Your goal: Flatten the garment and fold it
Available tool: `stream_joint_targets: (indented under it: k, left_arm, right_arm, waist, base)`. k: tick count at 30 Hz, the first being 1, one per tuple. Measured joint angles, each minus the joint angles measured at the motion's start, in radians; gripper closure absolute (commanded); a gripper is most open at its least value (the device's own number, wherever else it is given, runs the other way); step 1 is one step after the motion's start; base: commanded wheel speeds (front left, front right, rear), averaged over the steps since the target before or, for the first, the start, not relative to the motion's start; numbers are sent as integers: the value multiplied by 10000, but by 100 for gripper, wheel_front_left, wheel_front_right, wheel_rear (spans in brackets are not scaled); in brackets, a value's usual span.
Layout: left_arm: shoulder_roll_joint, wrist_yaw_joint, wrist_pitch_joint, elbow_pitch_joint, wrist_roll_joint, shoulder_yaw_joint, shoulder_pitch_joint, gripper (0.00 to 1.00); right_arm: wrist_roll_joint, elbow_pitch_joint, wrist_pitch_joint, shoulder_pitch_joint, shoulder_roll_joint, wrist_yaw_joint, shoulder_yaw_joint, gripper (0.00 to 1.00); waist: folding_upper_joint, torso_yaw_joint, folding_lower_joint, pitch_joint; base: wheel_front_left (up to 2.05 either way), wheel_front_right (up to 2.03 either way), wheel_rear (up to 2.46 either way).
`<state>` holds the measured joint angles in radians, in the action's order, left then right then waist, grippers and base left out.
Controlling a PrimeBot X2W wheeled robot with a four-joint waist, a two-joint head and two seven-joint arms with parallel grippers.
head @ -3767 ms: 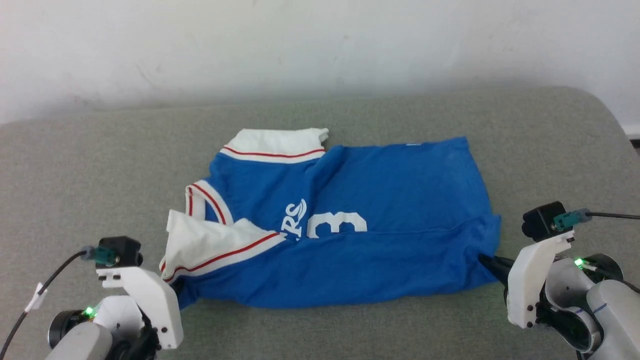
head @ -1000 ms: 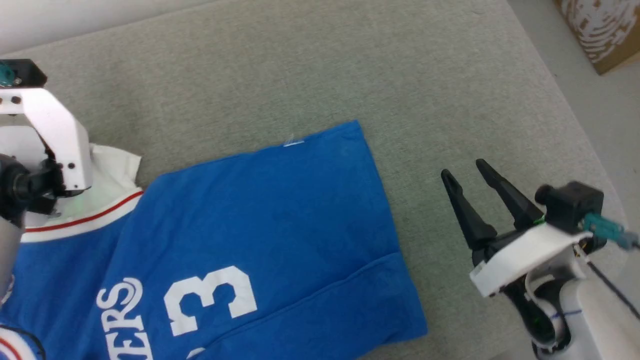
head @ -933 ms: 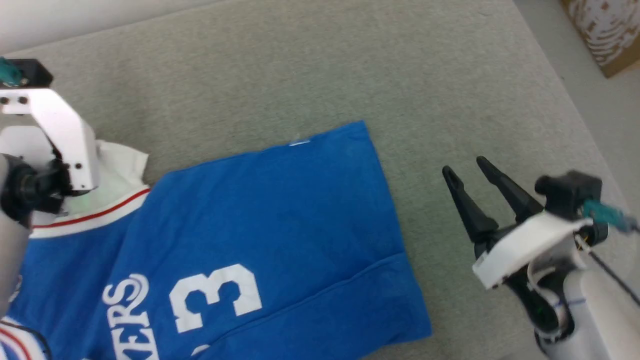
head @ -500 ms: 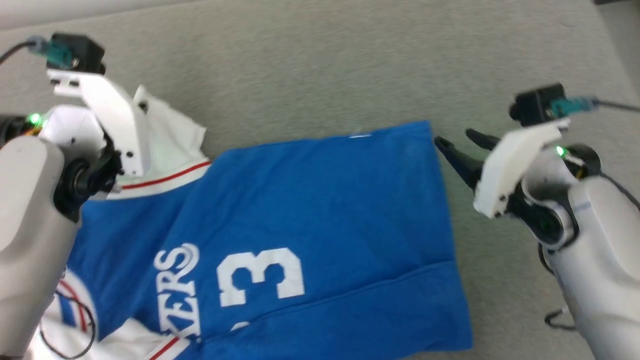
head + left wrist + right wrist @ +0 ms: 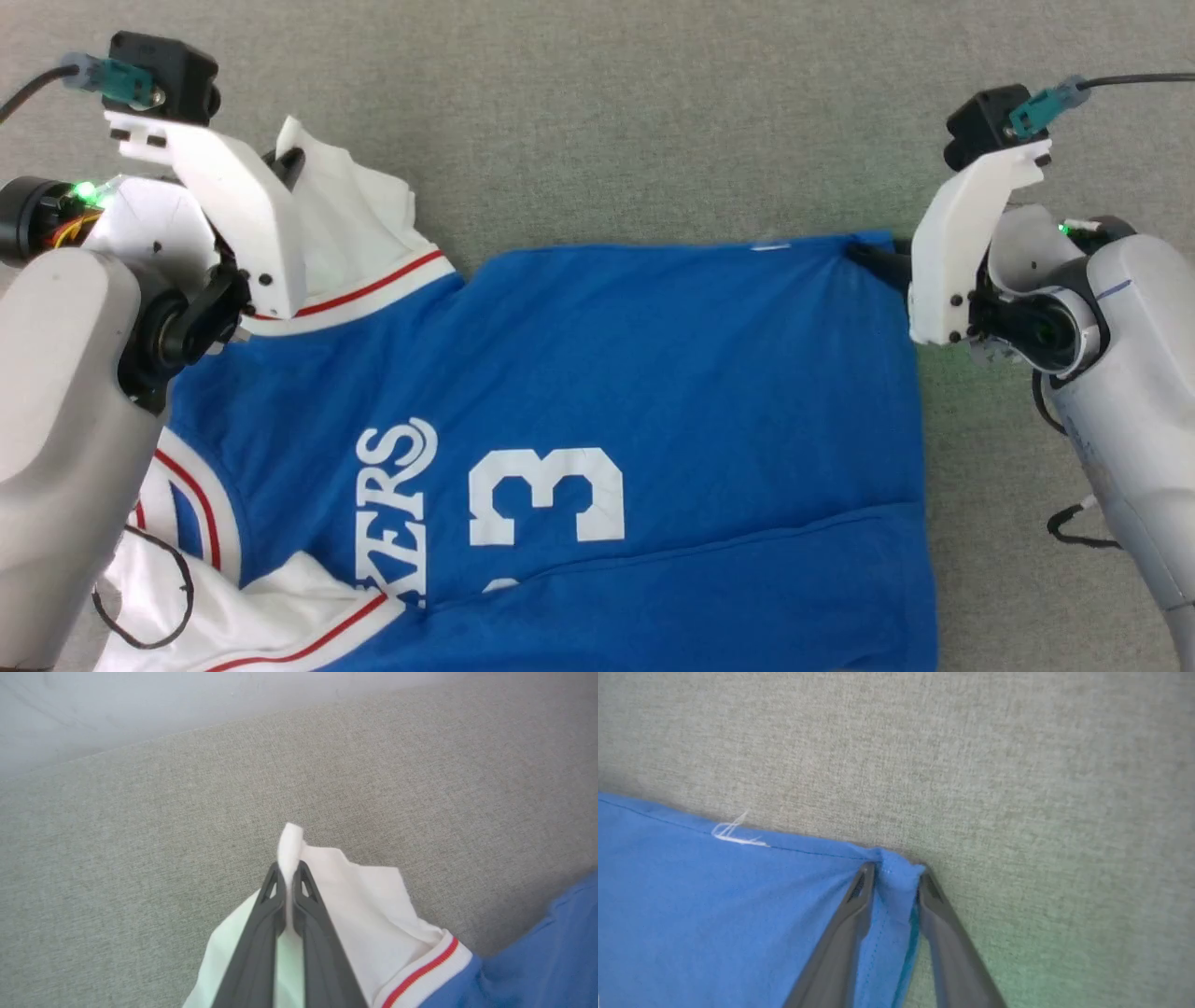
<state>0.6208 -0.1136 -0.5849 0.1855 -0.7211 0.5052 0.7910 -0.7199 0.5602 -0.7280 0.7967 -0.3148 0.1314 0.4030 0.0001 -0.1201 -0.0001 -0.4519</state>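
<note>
Right wrist view: right gripper [image 5: 896, 873] straddles the garment [image 5: 714, 914] at its two-o'clock hem corner [image 5: 899, 864], clamp unclear; a shallow bite could slip. Left gripper [image 5: 288, 871] pinches the ten-o'clock sleeve [image 5: 369, 910].

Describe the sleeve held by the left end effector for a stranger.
A blue shirt lies on the grey fabric surface. At its far left corner is a white, red-striped sleeve. Unlike the nearer sleeve, its tip is pinched in the left end effector.

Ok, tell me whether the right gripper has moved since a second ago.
Yes. The right gripper stood clear to the right of the shirt; it has moved left, and its fingers now straddle the shirt's far right corner.
</note>
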Motion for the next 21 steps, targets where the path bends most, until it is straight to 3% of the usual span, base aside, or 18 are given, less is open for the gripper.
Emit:
stream_joint_targets:
  k: [3,11,16,21]
  left_arm:
    - [31,67,226,52,0,-33,-59,100]
    - [90,-40,1417,221,-138,-581,-655,100]
    - [276,-464,2374,-65,-514,-1335,-1856,100]
    - [470,-1141,3411,-1030,-769,-1939,-4034,100]
  right_arm:
    - [-205,113,261,-38,35,-2,105,100]
    - [305,50,3346,-500,-96,2,4,100]
    - [453,-479,4155,-1230,-359,2,-307,100]
    - [627,-1246,4500,-2715,-460,2,-420,100]
  waist:
    - [0,17,1,141]
    - [0,-8,2,974]
    - [0,48,1,1694]
    - [0,108,0,2462]
  base:
    - [0,0,0]
    - [0,0,0]
    - [0,0,0]
    - [0,0,0]
